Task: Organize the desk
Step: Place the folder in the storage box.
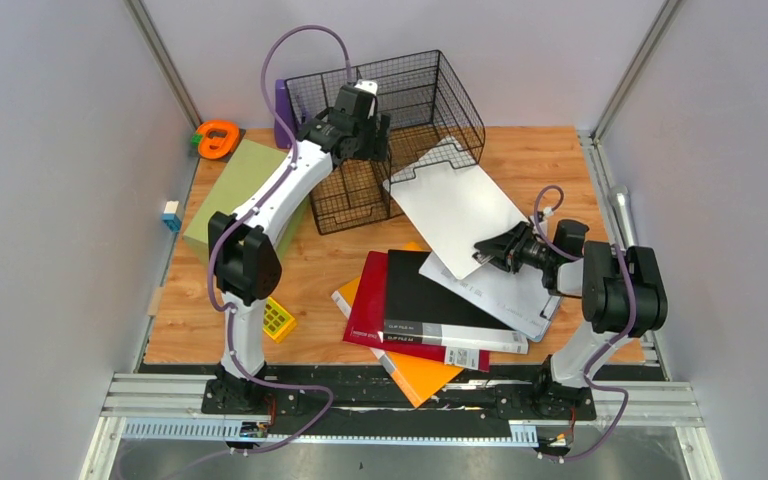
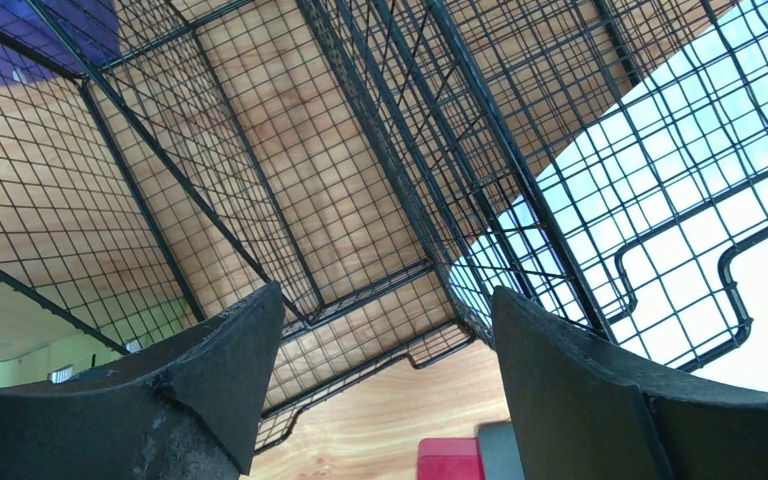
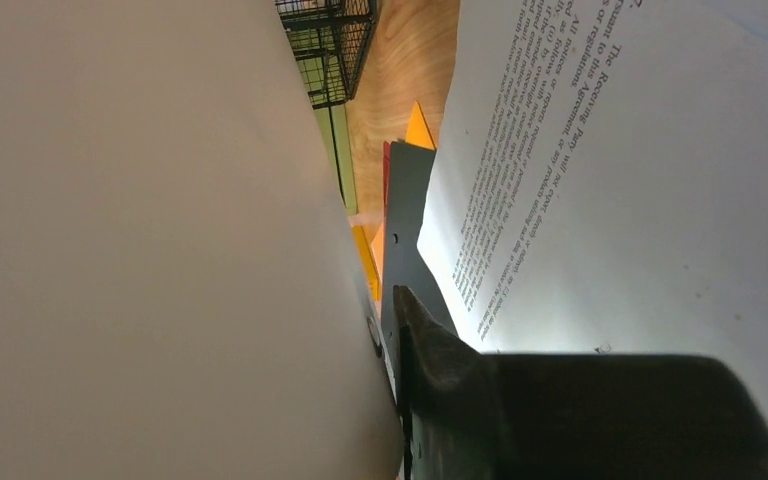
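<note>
To the left, jaws of the left gripper (image 2: 385,300) spread wide and empty, right up at the mesh of the wire basket (image 1: 430,100), itself tilted at the back of the desk (image 1: 550,170). Could snag a fingertip in the wires on closing, or shove the basket askew into the purple object (image 1: 282,110) behind it. Further right, a white sheet (image 1: 455,205) slanted upward, far edge at the basket's mouth, near corner at the right gripper (image 1: 482,255). Only a narrow opening there, with the sheet running beside the one visible finger (image 3: 560,410); impossible to tell whether pinched or merely touching. If released too soon, likely to slide down onto the red folder (image 1: 365,300), black folder (image 1: 430,300) and printed pages (image 1: 505,290). If pushed hard, likely to buckle or catch on the rim. As for the surface: light wood grain, crowded in the middle, with an orange holder (image 1: 217,138), a green box (image 1: 240,190) and a small yellow tray (image 1: 277,319) down the left side, and an orange folder (image 1: 420,378) reaching the near edge. Around it, plain grey walls, aluminium posts in the corners, rails along the front.
</note>
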You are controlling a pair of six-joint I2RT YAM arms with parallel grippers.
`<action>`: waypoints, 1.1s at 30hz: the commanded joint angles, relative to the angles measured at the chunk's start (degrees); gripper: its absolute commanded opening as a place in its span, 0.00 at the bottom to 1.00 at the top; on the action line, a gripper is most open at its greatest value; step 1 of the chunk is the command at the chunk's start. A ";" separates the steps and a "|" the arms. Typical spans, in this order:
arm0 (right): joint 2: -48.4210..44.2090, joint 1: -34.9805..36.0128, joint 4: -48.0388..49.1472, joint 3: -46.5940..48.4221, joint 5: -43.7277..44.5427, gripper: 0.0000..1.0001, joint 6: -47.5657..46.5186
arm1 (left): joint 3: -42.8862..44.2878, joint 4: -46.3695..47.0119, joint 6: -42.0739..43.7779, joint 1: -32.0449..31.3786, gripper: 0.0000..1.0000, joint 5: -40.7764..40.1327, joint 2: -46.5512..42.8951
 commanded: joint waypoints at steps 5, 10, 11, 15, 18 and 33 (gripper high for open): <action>-0.21 7.85 14.62 9.31 -7.73 0.37 5.26 | -2.26 11.04 -3.51 -4.72 0.82 12.55 0.82; -1.25 7.64 14.80 11.03 -9.19 0.27 5.80 | -2.69 11.67 -3.12 -6.31 0.78 13.08 0.78; -1.56 7.51 14.22 11.12 -9.11 0.24 5.07 | -2.53 11.75 -2.95 -6.63 0.77 13.14 1.02; -3.04 5.21 10.66 10.51 -9.10 0.12 3.06 | -0.81 11.70 -3.08 -8.37 0.76 13.95 2.34; -4.11 2.45 9.92 9.77 -9.42 0.06 2.47 | 1.09 11.55 -4.43 -9.44 0.76 15.96 4.02; -11.86 -6.39 12.28 1.76 -6.37 0.00 2.97 | 6.59 13.00 -12.79 -15.72 0.78 19.55 10.86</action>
